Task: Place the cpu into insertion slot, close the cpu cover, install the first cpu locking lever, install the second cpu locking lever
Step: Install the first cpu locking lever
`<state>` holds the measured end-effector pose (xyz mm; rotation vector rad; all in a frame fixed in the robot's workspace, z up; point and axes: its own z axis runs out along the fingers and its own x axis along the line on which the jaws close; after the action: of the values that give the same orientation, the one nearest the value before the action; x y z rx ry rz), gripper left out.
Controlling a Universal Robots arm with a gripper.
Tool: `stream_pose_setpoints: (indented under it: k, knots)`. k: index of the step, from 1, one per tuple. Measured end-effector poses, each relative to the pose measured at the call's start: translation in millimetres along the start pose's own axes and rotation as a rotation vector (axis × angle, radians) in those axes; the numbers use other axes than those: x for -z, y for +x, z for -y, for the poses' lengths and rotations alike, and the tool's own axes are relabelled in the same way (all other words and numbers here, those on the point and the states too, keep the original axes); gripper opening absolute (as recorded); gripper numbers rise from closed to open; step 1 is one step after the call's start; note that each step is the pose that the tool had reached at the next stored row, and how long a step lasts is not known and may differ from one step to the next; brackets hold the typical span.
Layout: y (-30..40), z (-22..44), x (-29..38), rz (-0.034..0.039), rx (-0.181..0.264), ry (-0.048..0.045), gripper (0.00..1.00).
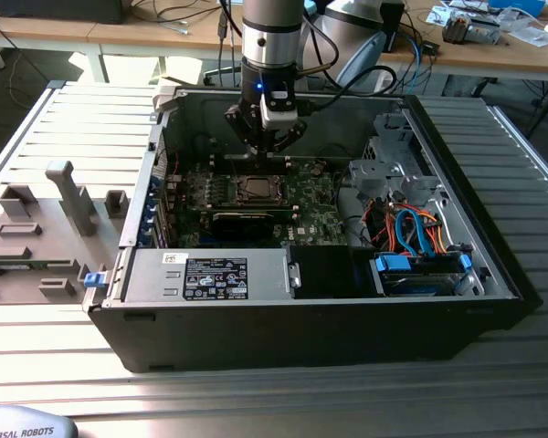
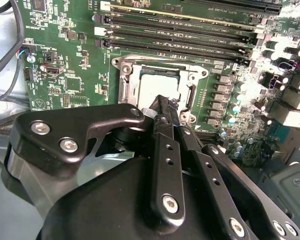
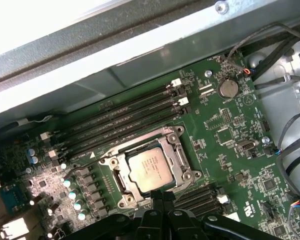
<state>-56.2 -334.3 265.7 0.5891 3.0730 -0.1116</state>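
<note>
The pincer (image 3: 158, 196), tips together, stood just beside the cpu cover (image 3: 140, 150). That cover lay shut over the cpu (image 3: 149, 171), evidently retaining it.

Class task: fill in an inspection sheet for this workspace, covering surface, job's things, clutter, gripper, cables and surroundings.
Surface: ribbed metal table, bearing an open computer case.
Job's things: cpu seated in the socket; cpu cover down around it.
Clutter: grey fixture blocks on the exterior view's left.
Gripper: gripper shut, poised above the socket's edge.
Cables: orange and blue cables inside the case.
Surroundings: wooden desk with loose wires behind.
</note>
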Motion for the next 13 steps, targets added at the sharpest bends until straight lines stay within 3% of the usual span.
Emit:
stream_pose_setpoints:
  k: [13]
  knots:
    - [0.0,0.0,0.0,0.0014,0.017,0.0,0.11]
